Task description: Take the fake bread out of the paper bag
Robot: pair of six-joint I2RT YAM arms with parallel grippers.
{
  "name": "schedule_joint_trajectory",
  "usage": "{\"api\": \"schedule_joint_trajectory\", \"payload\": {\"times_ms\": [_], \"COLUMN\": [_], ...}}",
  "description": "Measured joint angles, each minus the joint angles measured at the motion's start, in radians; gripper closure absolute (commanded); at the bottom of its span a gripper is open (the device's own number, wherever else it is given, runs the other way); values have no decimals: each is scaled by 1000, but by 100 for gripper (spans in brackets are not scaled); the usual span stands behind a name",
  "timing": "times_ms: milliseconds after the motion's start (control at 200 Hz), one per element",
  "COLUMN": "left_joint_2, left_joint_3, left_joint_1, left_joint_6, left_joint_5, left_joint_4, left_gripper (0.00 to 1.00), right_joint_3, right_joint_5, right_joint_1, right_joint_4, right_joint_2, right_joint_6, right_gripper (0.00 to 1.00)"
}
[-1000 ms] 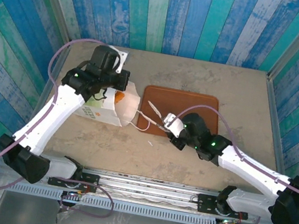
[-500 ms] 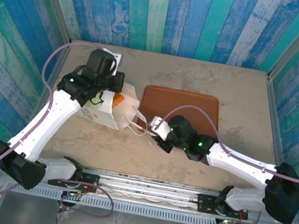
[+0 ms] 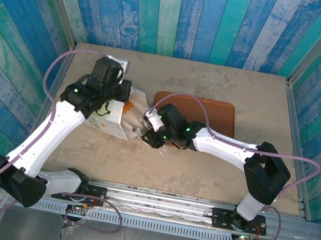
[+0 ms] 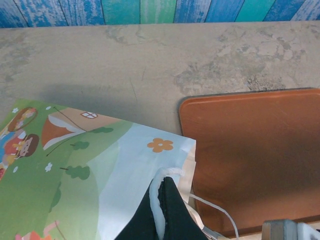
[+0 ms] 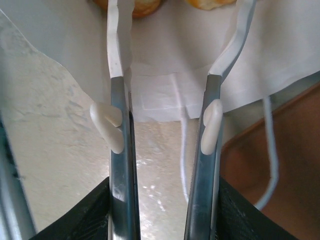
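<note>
The bag (image 3: 105,124) lies on its side on the worktop (image 3: 202,165), its mouth facing right toward the tray (image 3: 211,111). The left gripper (image 4: 162,210) is pinched shut on the upper cord handle of the bag, holding the mouth up. A cord handle (image 5: 270,150) trails out of the mouth toward the tray.

The right gripper (image 5: 180,30) points straight into that mouth. Its jaws stand about half open with nothing between them, and its long fingers (image 5: 117,60) reach over the inner paper of the bag's lower wall. The bread (image 5: 135,5) lies directly ahead of the fingertips, deeper in the bag. Two golden pieces show at the far end of the right wrist view, one ahead of each finger; neither is touched as far as can be seen. From above, an orange piece (image 3: 127,107) shows inside the mouth, just beyond the right gripper (image 3: 144,128).

The right arm is the one placed to reach the bread. The approach runs along the bag's length, so the likely next move is further in, centring on one piece before closing. How many pieces sit deeper cannot be told.
</note>
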Motion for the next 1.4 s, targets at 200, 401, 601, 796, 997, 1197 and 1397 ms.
{"api": "schedule_joint_trajectory", "payload": {"times_ms": [200, 401, 601, 796, 997, 1197, 1397], "left_joint_2": [-29, -29, -31, -43, -64, -76, -110], "left_joint_3": [-20, -24, -45, -66, -106, -115, -132], "left_joint_1": [0, 0, 0, 0, 0, 0, 0], "left_joint_6": [4, 3, 4, 18, 28, 43, 62], "left_joint_5": [-23, -31, -40, -50, -62, -61, -56], "left_joint_4": [34, 44, 55, 80, 100, 135, 172], "left_gripper": [100, 100, 100, 100, 100, 100, 100], "right_joint_3": [0, 66, 92, 43, 9, -2, -36], "right_joint_5": [-154, -200, -237, -222, -131, -38, 9], "right_joint_1": [-20, -31, -40, -40, -39, -33, -26], "right_joint_4": [138, 201, 265, 305, 198, 80, 35], "right_joint_2": [34, 137, 199, 153, 40, -44, -77], "right_joint_6": [130, 230, 287, 275, 202, 142, 138], "right_gripper": [41, 42, 59, 68, 69, 69, 69]}}
